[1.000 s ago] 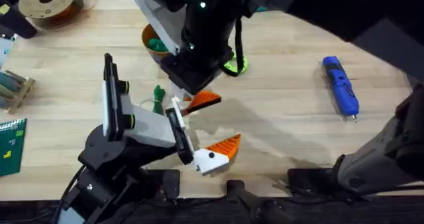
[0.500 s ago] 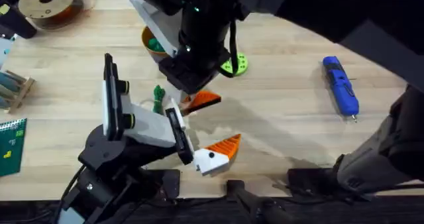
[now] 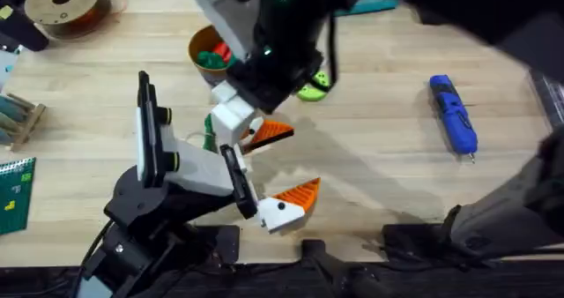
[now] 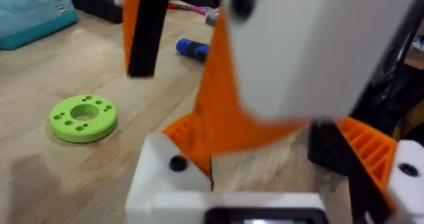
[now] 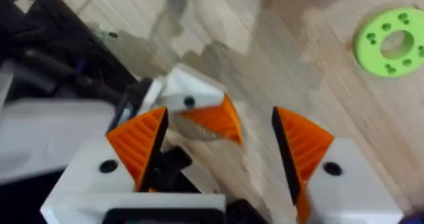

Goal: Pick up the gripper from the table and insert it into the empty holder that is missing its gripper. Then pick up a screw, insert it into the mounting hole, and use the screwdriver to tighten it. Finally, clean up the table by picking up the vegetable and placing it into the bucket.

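- Right gripper point(image 3: 236, 119) has shifted slightly right, now beside the vegetable point(image 3: 210, 129); bucket point(image 3: 201, 48) just beyond.
- Its fingers point(image 5: 301, 144) gape empty (left's likewise); vegetable lies upright-lengthwise on the bench point(image 3: 379, 148).

No legible text, label, brand, number or sign appears in any view. The teal bag point(image 4: 30, 12) carries a small tag whose marks are too small to read, and the green board point(image 3: 13, 192) shows yellow marks that cannot be made out.
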Controlling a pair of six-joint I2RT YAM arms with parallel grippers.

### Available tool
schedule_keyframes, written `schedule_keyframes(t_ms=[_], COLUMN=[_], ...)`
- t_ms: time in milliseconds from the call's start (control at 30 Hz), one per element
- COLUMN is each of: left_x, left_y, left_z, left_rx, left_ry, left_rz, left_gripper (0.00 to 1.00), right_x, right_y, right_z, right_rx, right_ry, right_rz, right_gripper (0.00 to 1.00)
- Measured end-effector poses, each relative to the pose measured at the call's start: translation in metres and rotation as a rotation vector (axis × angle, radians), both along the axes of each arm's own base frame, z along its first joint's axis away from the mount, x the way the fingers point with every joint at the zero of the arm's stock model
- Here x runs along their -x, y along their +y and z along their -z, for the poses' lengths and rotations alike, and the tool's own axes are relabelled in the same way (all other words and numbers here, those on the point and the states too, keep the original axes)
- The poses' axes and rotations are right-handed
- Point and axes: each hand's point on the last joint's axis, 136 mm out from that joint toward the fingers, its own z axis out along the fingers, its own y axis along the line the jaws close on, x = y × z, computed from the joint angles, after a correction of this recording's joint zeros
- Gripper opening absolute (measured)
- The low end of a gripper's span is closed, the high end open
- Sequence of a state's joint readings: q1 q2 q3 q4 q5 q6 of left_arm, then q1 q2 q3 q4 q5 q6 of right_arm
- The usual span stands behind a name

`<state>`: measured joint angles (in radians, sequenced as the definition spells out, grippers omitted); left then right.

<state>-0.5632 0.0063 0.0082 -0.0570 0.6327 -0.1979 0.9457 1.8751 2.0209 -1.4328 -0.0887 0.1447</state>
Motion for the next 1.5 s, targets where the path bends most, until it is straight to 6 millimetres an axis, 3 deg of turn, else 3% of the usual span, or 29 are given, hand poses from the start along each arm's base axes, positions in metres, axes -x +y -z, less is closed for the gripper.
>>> schedule_keyframes(t_ms=[200,300,567,767,1067,1333,1400,1433,1467,1500], left_x=[0.000,0.000,0.000,0.000,0.000,0.000,0.000,0.000,0.000,0.000], left_y=[0.000,0.000,0.000,0.000,0.000,0.000,0.000,0.000,0.000,0.000], left_z=[0.000,0.000,0.000,0.000,0.000,0.000,0.000,0.000,0.000,0.000], left_rx=[0.000,0.000,0.000,0.000,0.000,0.000,0.000,0.000,-0.002,-0.002], left_ry=[0.000,0.000,-0.001,-0.001,-0.001,-0.001,-0.001,-0.001,-0.007,-0.007], left_rz=[0.000,0.000,0.000,0.000,0.000,0.000,0.000,0.000,0.001,0.000], left_gripper=[0.987,0.987,0.987,0.987,0.987,0.970,0.750,0.583,0.011,0.006], right_x=[-0.004,-0.005,0.015,0.051,0.104,0.111,0.111,0.111,0.111,0.111], right_y=[-0.032,-0.049,-0.105,-0.149,-0.171,-0.170,-0.169,-0.169,-0.169,-0.169], right_z=[-0.033,-0.037,-0.013,-0.002,-0.015,-0.021,-0.021,-0.021,-0.021,-0.021], right_rx=[-0.044,-0.061,-0.130,-0.243,-0.425,-0.452,-0.451,-0.451,-0.451,-0.452], right_ry=[-0.051,-0.075,-0.036,0.006,-0.094,-0.190,-0.192,-0.194,-0.192,-0.187], right_rz=[0.034,0.057,0.144,0.153,-0.092,-0.264,-0.275,-0.280,-0.274,-0.266], right_gripper=[0.947,0.947,0.950,0.949,0.952,0.952,0.952,0.952,0.990,0.988])
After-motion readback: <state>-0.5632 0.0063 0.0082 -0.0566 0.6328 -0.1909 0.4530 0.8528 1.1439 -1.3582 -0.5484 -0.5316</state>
